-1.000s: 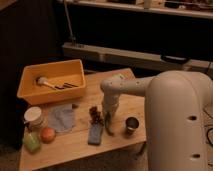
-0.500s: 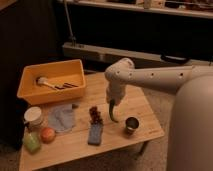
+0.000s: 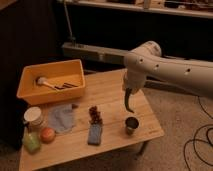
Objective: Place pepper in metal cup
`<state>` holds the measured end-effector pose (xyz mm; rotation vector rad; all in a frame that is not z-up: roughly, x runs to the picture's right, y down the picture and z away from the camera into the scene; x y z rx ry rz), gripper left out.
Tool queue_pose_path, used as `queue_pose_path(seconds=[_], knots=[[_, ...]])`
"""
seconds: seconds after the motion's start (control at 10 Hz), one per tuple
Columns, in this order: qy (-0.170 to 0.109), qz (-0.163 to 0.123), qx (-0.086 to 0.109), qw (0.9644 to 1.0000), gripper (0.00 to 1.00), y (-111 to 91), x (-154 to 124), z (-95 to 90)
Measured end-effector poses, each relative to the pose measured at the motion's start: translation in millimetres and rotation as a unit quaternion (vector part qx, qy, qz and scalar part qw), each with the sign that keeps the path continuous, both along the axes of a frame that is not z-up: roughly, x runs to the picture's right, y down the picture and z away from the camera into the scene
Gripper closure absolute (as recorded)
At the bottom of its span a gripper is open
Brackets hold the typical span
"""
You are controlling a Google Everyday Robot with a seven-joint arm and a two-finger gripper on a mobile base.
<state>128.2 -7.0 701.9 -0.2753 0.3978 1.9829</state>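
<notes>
The pepper (image 3: 128,102), a slim curved dark green pod, hangs upright in the air from my gripper (image 3: 127,93), which is shut on its top end. The white arm reaches in from the right. The metal cup (image 3: 131,125), small, shiny and dark inside, stands upright on the wooden table (image 3: 115,85) near its front right corner. The pepper's lower tip is a little above the cup's rim.
Dark red grapes (image 3: 94,114) and a blue sponge (image 3: 94,134) lie left of the cup. A grey cloth (image 3: 62,119), a white jar (image 3: 33,116), an orange fruit (image 3: 48,134) and a green fruit (image 3: 31,143) sit at the front left. A yellow bin (image 3: 50,80) with utensils stands at the back left.
My gripper has risen from near the grapes and moved right with the pepper, which now hangs just above the metal cup. The arm has drawn back to the right.
</notes>
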Motion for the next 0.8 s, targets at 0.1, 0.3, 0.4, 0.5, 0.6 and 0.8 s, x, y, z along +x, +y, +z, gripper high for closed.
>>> queue_pose_path(seconds=[0.1,0.3,0.4,0.5,0.6,0.8], knots=[[0.003,0.008,0.004,1.0000,0.93,-1,5,-4.1],[0.011,0.029,0.020,0.9993,0.93,4,21,-0.1],[0.011,0.034,0.025,0.9990,0.93,10,22,6.2],[0.012,0.039,0.030,0.9987,0.93,20,23,16.5],[0.013,0.045,0.036,0.9982,0.93,38,26,33.3],[0.014,0.052,0.041,0.9977,0.93,61,32,55.6]])
